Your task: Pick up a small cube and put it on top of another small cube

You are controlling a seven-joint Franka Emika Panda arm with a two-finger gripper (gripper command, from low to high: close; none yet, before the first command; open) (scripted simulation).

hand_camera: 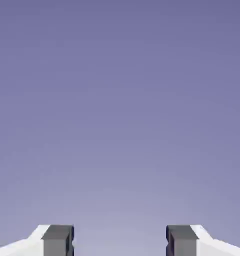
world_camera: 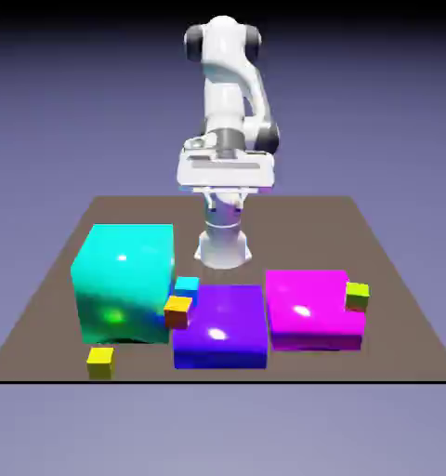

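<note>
The tool [hand_camera: 120, 241] was spread open and empty. Neither pick nor placement had been made; the bright-yellow cube [world_camera: 100, 363] was left unstacked.

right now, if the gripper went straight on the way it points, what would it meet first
Nothing I can see: past the gripper the view shows only plain backdrop, though its depth is unclear.

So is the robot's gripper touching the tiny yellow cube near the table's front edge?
Apart. The exterior view shows the gripper up by the arm, well away from the yellow cube, with the big cyan block in between.
</note>
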